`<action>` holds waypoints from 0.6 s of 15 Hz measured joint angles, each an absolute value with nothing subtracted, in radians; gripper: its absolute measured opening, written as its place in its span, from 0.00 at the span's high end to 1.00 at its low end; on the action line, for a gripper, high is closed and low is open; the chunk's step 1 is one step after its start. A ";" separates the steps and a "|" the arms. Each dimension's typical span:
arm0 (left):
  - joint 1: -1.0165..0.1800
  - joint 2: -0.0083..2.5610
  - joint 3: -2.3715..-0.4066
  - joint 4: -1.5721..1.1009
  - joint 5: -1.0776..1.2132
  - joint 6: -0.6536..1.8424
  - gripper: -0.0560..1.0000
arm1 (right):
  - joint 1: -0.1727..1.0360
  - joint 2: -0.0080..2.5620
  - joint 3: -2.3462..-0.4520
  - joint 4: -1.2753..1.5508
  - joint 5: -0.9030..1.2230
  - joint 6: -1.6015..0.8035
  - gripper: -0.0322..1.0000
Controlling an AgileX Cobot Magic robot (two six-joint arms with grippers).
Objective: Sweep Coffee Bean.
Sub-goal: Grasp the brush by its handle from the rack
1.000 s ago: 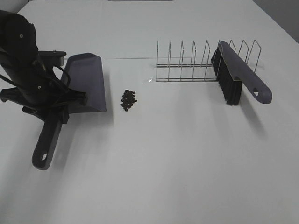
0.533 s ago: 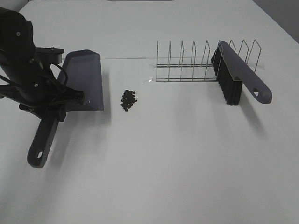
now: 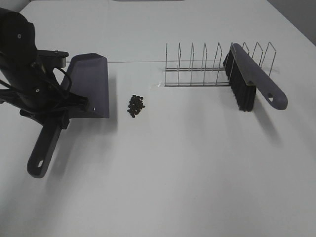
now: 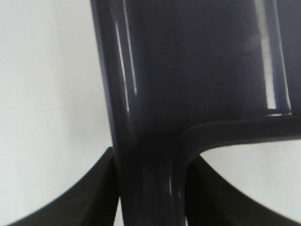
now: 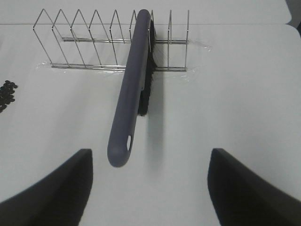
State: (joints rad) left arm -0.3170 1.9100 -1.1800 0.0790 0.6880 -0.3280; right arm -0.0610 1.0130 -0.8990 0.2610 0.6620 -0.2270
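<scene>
Left on the tabletop, the left end effector grips a grey-purple plastic dustpan — right end effector spread wide, empty.

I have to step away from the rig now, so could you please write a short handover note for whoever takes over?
Left gripper: shut on the dustpan handle. The pan's open edge faces the coffee beans, with a gap between them.
Right gripper: open, empty, facing the brush, which rests in the wire rack.
Done: dustpan grasped.
Left: pick up the brush and sweep the beans into the pan.
</scene>
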 joint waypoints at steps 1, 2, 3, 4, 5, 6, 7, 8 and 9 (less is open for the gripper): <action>-0.317 1.910 -1.180 0.079 0.688 -0.324 0.59 | -0.061 1.115 -0.973 0.290 0.686 -0.266 0.33; -0.317 1.910 -1.180 0.079 0.688 -0.321 0.59 | -0.061 1.154 -1.010 0.304 0.703 -0.287 0.33; -0.317 1.910 -1.180 0.079 0.688 -0.321 0.59 | -0.061 1.237 -1.075 0.326 0.736 -0.313 0.33; -0.317 1.910 -1.180 0.079 0.687 -0.319 0.59 | -0.061 1.324 -1.147 0.338 0.766 -0.320 0.33; -0.317 1.910 -1.180 0.079 0.680 -0.317 0.59 | -0.060 1.397 -1.212 0.343 0.793 -0.324 0.33; -0.317 1.910 -1.180 0.079 0.674 -0.315 0.59 | -0.051 1.474 -1.285 0.344 0.815 -0.330 0.33; -0.317 1.910 -1.180 0.079 0.673 -0.313 0.59 | -0.032 1.539 -1.351 0.327 0.827 -0.330 0.33; -0.317 1.910 -1.180 0.079 0.671 -0.313 0.59 | -0.002 1.599 -1.414 0.303 0.841 -0.329 0.33; -0.317 1.910 -1.180 0.079 0.670 -0.313 0.59 | 0.032 1.664 -1.484 0.271 0.855 -0.309 0.33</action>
State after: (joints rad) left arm -0.3170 1.9100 -1.1800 0.0790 0.6700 -0.3130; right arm 0.0320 1.6640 -1.4840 0.2710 0.8550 -0.3090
